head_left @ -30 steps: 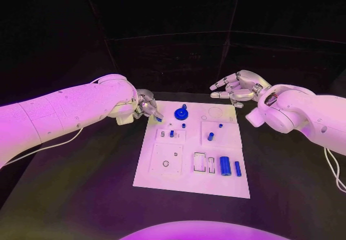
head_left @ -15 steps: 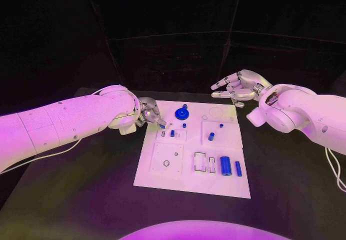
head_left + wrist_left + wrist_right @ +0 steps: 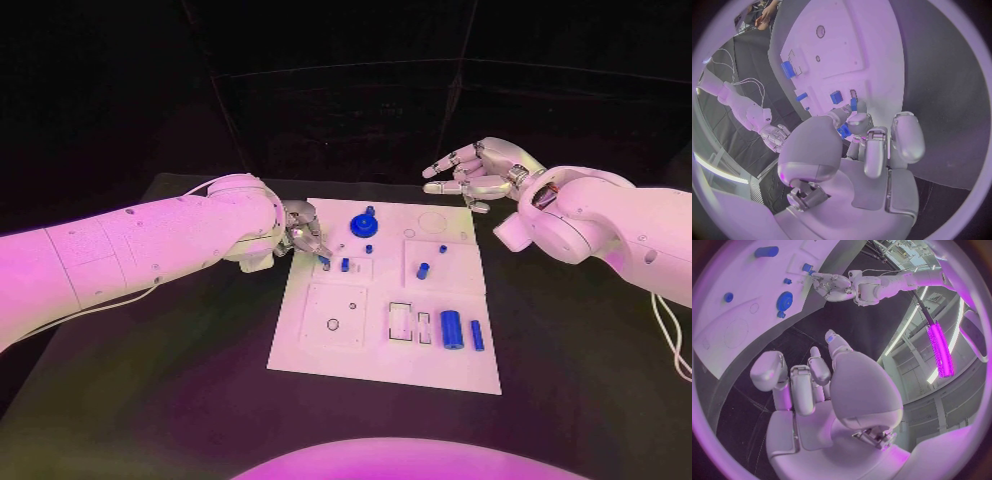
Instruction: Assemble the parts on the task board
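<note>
The white task board (image 3: 433, 370) lies in the middle of the black table. My left hand (image 3: 300, 236) hangs over the board's far left part and pinches a small blue piece (image 3: 844, 131) between thumb and a finger, close above an empty slot beside a small upright blue peg (image 3: 343, 265). A blue gear (image 3: 362, 227) sits near the far edge, and two blue cylinders (image 3: 450, 331) lie at the near right. My right hand (image 3: 476, 170) hovers beyond the board's far right corner, fingers spread and holding nothing. The same gear (image 3: 784, 300) and my left hand (image 3: 832, 282) appear in the right wrist view.
More small blue pieces (image 3: 423, 271) stand in the board's right half. Rectangular slots (image 3: 400, 323) and a round hole (image 3: 332, 326) are cut into the near half. Black table surface (image 3: 159, 380) surrounds the board on all sides.
My left hand has moved right and nearer, from the board's left edge to over its far left part, still pinching the blue piece. The right hand has stayed in place.
</note>
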